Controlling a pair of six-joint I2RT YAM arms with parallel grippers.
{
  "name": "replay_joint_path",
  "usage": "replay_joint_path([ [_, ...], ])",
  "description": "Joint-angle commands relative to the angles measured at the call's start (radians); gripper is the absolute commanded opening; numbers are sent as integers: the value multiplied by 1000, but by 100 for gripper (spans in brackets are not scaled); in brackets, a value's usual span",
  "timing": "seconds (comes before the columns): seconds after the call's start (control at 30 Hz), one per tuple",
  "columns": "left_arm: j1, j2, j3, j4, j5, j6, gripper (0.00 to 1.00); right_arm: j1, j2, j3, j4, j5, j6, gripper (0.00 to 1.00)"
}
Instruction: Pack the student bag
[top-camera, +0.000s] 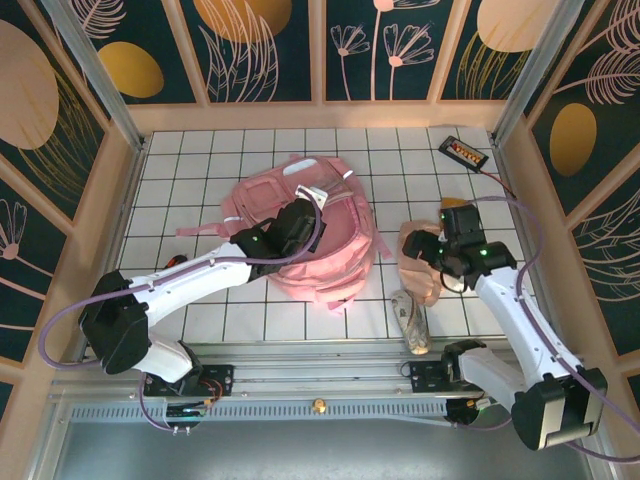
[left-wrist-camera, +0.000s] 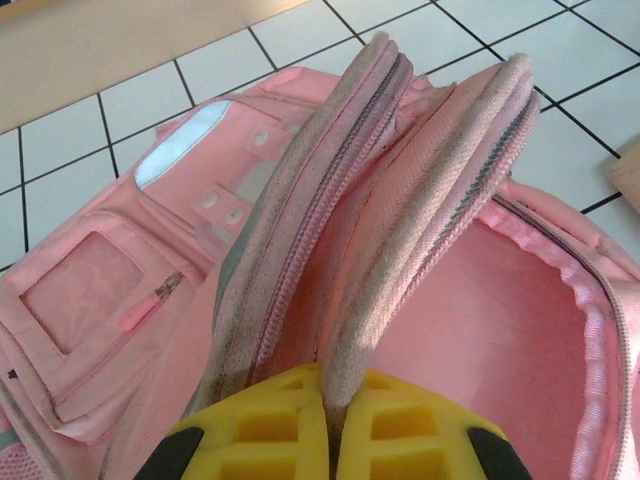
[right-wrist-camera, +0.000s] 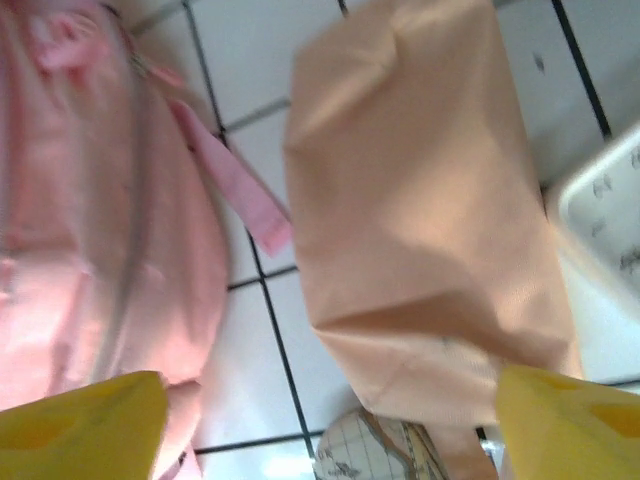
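The student bag (top-camera: 330, 260) lies flat in the middle of the tiled table, pink, with its main compartment unzipped. My left gripper (top-camera: 308, 212) is over the bag. In the left wrist view its yellow fingers (left-wrist-camera: 250, 430) are shut (left-wrist-camera: 335, 420) on the zipper rim of the bag's front panel (left-wrist-camera: 440, 180), holding it up so the pink inside (left-wrist-camera: 500, 320) shows. My right gripper (top-camera: 425, 255) hovers to the right of the bag over a peach fabric pouch (top-camera: 418, 272). Its jaws stand wide open (right-wrist-camera: 325, 425), with the pouch (right-wrist-camera: 420, 200) lying by the right finger (right-wrist-camera: 570, 425).
A rolled item with a checked print (top-camera: 410, 322) (right-wrist-camera: 385, 455) lies in front of the pouch. A black box with orange contents (top-camera: 463, 152) sits at the back right. A white printed object (right-wrist-camera: 610, 210) is beside the pouch. A pink strap (right-wrist-camera: 235, 185) trails from the bag.
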Motion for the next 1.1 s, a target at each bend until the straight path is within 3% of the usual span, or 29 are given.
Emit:
replay_joint_path([
  [0.0, 13, 5, 21, 0, 9, -34, 0, -2, 14, -41, -64, -16, 34, 77],
  [0.3, 14, -15, -6, 18, 22, -39, 0, 96, 217, 83, -72, 126, -26, 77],
  [0.57, 15, -20, -9, 6, 16, -43, 0, 268, 530, 272, -133, 377, -60, 76],
  [1.07, 19, -34, -22, -14, 9, -47, 0, 338, 772, 317, -120, 552, -111, 61],
])
